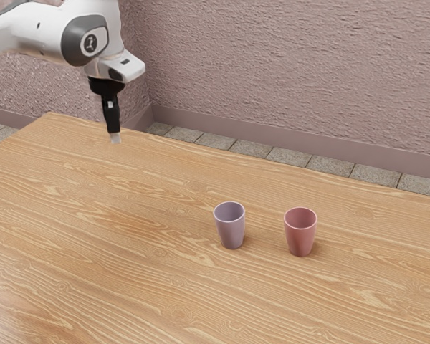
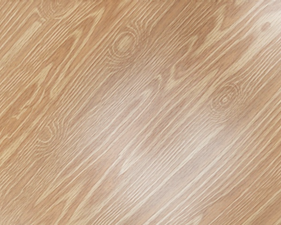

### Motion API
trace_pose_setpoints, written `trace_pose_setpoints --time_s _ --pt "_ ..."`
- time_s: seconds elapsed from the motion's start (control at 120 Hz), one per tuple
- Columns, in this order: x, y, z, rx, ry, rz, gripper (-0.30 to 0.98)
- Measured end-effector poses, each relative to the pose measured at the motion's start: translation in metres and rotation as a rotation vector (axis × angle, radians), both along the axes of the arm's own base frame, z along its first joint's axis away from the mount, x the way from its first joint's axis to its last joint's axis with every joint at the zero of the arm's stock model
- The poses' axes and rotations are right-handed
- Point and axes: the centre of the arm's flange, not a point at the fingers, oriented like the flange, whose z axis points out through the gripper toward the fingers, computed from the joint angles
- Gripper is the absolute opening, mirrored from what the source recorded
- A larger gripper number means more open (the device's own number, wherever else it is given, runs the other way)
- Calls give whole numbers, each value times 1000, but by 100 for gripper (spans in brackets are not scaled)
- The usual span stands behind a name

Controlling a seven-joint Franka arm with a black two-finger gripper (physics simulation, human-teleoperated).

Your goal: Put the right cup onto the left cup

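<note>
here, lilac cup (image 1: 231,229) near pink cup (image 1: 299,235) on table (image 1: 93,272), wall (image 1: 287,72) beyond

Two cups (image 1: 231,233), one table (image 1: 129,287), apparently one end effector (image 1: 115,137)

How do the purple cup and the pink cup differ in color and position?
The purple cup is a muted lilac, while the pink cup is a rosy pink. The purple cup stands nearer the gripper; the pink cup stands farther from it. Both are upright, handleless and tapered toward the base.
</note>
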Motion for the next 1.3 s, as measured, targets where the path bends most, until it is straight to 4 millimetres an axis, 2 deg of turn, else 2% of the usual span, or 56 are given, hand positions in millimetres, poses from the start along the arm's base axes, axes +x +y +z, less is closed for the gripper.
trace_pose_setpoints --time_s 0.058,0.092,0.2,0.25,0.358,0.533,0.642,0.833,0.992,1.175,1.3 --pt "15 -7 -3 6 -12 -11 69" --pt "24 -17 -6 9 -17 -27 69" --pt "57 -59 -30 8 -20 -88 69" --pt "74 -85 -39 14 -32 -129 69" --pt "91 -133 -61 19 -40 -212 69" --pt "91 -216 -77 -24 -71 -362 69" --pt "86 -263 -97 -45 -71 -445 69" --pt "80 -326 -133 -46 -72 -551 69" --pt "88 -355 -153 -43 -104 -585 69" --pt "109 -370 -177 -53 -147 -601 69" --pt "117 -370 -199 -54 -145 -602 69"
